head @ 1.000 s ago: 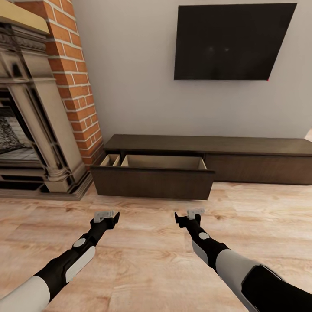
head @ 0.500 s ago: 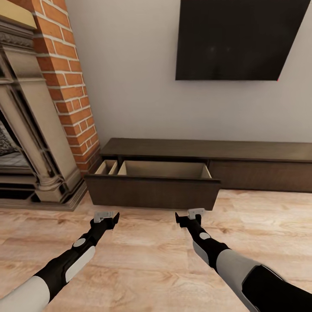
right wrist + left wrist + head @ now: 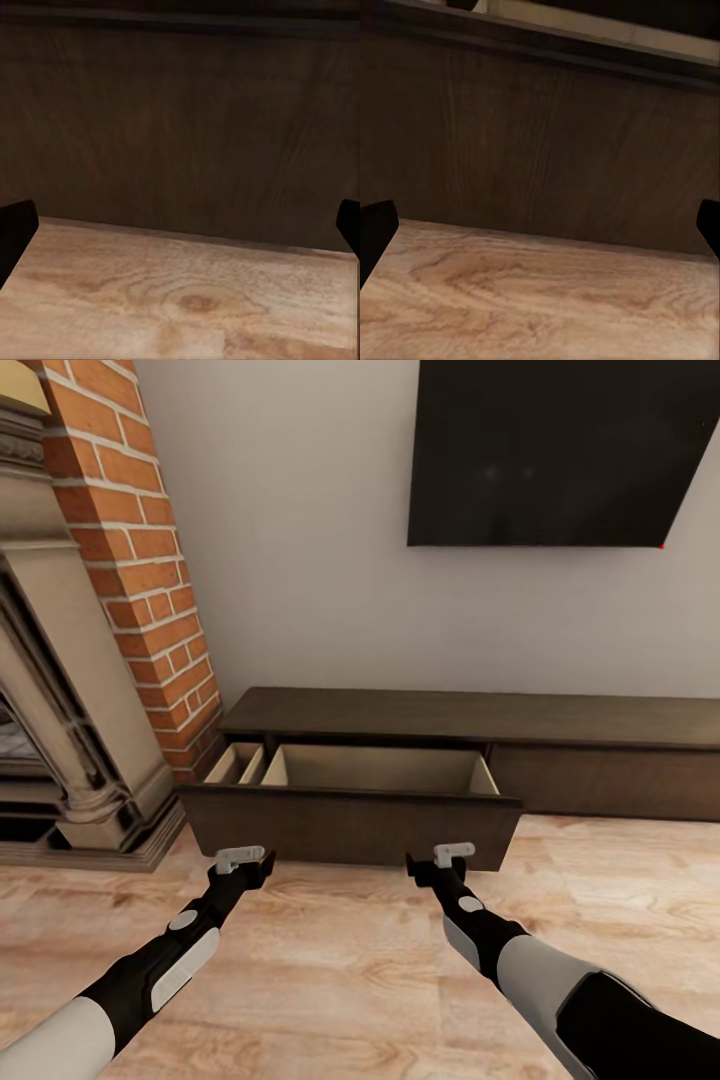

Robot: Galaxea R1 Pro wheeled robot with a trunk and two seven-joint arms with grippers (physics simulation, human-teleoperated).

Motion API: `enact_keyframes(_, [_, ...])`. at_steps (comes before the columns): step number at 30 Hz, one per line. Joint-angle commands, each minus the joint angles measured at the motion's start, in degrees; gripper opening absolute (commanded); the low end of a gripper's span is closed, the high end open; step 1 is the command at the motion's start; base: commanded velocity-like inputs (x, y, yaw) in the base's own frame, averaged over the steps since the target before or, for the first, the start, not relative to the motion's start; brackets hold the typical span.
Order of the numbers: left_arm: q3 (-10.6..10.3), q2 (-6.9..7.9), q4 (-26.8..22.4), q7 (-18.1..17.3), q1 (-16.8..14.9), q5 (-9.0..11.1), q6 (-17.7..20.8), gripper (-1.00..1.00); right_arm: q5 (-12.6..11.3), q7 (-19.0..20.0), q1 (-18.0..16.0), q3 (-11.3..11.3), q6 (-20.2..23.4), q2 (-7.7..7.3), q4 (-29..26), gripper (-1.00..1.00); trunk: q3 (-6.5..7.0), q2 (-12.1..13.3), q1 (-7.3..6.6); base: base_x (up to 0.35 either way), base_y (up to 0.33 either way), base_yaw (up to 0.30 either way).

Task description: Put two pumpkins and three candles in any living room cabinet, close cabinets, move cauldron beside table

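Both arms reach toward the open drawer (image 3: 350, 825) of the cabinet (image 3: 470, 715), which lies at 12 o'clock against the wall beneath a dark screen (image 3: 545, 450), with a brick fireplace (image 3: 110, 560) at 10 o'clock. The left gripper (image 3: 243, 857) and right gripper (image 3: 452, 853) hang just short of the dark drawer front, both spread wide and carrying nothing. What shows of the drawer's pale interior, a narrow compartment beside a long one, looks bare, though its floor is hidden. The step in hand appears to be shutting the drawer; the next move calls for both grippers to meet the front squarely and push evenly.
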Motion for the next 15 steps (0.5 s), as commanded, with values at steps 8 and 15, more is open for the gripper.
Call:
enact_keyframes(8, [-0.50, 0.06, -0.06, 0.49, -0.09, 0.53, -0.27, 1.00, -0.27, -0.60, -0.04, 0.33, 0.70, 0.03, 4.49, 1.00, -0.05, -0.02, 0.01, 0.164, -0.042, 0.000])
enact_keyframes(15, [-0.68, 0.03, -0.06, 0.44, -0.10, 0.60, -0.55, 1.00, -0.27, -0.61, -0.04, 0.30, 0.67, 0.03, 5.07, 1.00, -0.05, -0.02, 0.01, 0.031, -0.002, 0.000])
